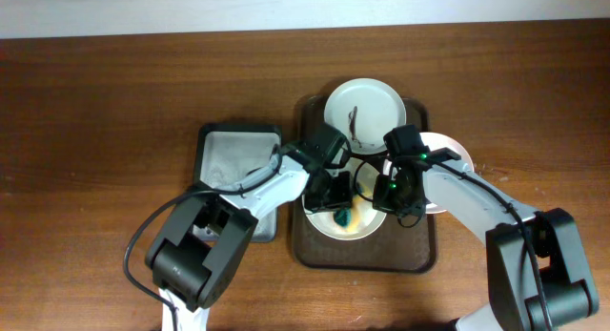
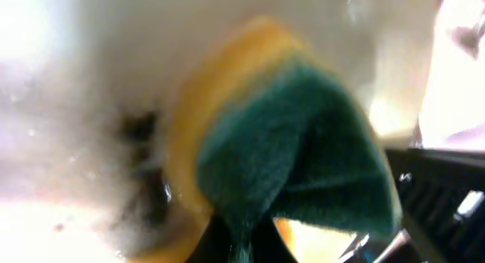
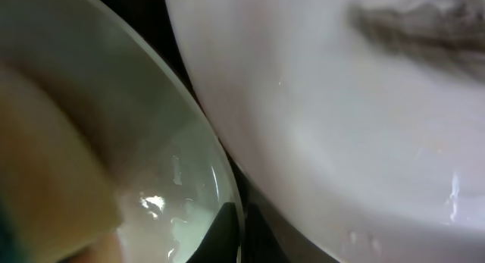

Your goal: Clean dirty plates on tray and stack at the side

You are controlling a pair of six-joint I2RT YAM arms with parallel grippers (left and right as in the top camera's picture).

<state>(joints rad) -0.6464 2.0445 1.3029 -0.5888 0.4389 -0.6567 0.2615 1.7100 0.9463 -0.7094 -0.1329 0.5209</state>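
Currently the left gripper (image 1: 335, 196) is pinching a yellow-green sponge (image 2: 288, 157) and pressing it into the lower-centre plate (image 1: 370, 219) on the tray (image 1: 315, 255), next to a dark smear (image 2: 140, 164), likely scrubbing it. The right gripper (image 1: 398, 196) sits at that plate's right rim, probably steadying it; its fingers are shut. Top plate (image 1: 365, 112) is on the tray and smeared; right plate is mostly off the tray's right edge. Grey basin (image 1: 238, 155) is left of the tray.

A wet-rimmed plate (image 3: 151, 126) at left, beside it a white plate (image 3: 341, 157) with a dark smear (image 3: 424, 24) near the top.
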